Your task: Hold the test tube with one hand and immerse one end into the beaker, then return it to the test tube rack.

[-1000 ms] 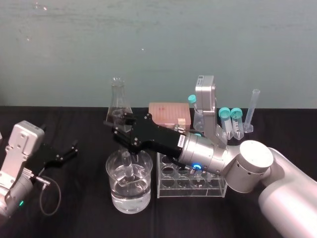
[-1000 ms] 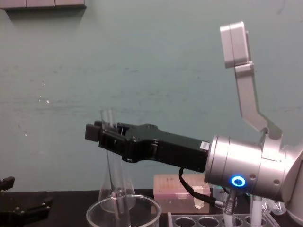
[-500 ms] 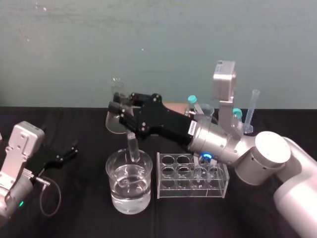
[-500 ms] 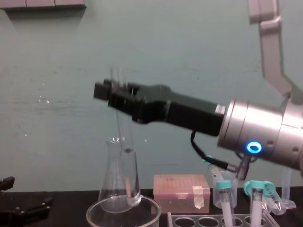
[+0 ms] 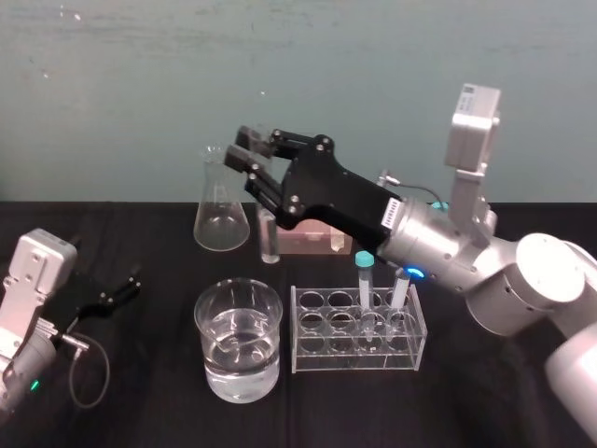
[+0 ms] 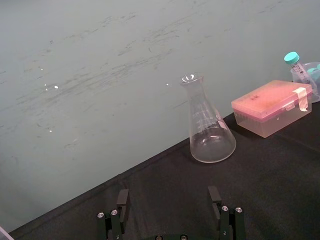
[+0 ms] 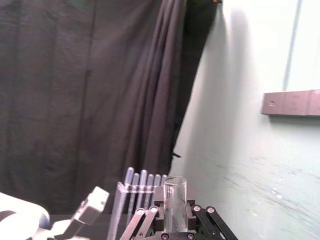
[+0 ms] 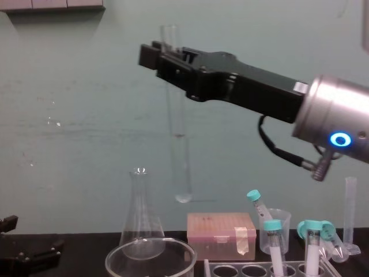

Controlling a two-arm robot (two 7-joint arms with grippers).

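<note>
- Holding the tube (image 8: 177, 133) near its open top, my right gripper (image 8: 164, 56) is clamped on it. The tube hangs upright beneath, its round end well above the beaker (image 5: 240, 341).
- My left gripper (image 5: 110, 291) hovers far left above the table (image 5: 140, 392), jaws spread wide.
- I count one long tube, one beaker, one flask (image 5: 222, 210) and one rack (image 5: 359, 359) right of the beaker, carrying two capped tubes (image 5: 364, 280).

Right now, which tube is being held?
The long uncapped test tube in the right gripper; two teal-capped tubes stand in the rack. Left gripper idles open.
</note>
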